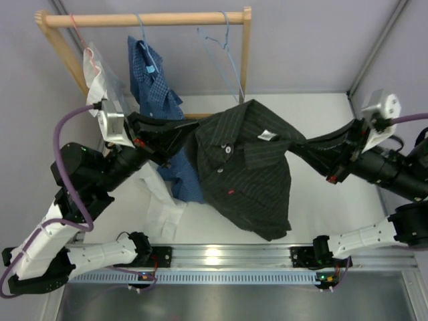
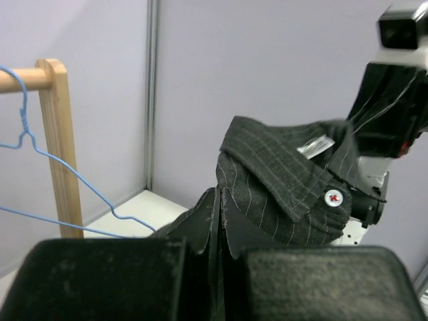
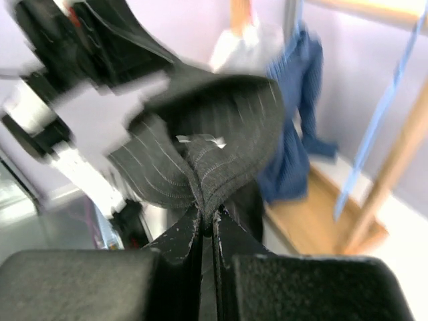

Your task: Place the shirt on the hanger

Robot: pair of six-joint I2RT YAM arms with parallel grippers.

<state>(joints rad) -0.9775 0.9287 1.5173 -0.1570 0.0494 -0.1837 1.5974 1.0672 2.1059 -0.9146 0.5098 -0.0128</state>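
The black pinstriped shirt (image 1: 247,167) hangs stretched between my two grippers above the table, collar and white neck label facing up. My left gripper (image 1: 175,144) is shut on its left shoulder edge; in the left wrist view the gripper (image 2: 221,194) pinches the cloth below the collar (image 2: 281,180). My right gripper (image 1: 314,150) is shut on the right side; in the right wrist view the gripper (image 3: 207,217) clamps a fold of the shirt (image 3: 214,134). The light-blue wire hanger (image 1: 224,60) hangs bare on the rail behind the shirt. It also shows in the left wrist view (image 2: 67,174).
A wooden rack (image 1: 147,19) stands at the back, its right post (image 1: 246,53) close to the hanger. A blue checked shirt (image 1: 157,87) and a white shirt (image 1: 100,73) hang on it. The white shirt hangs at the left.
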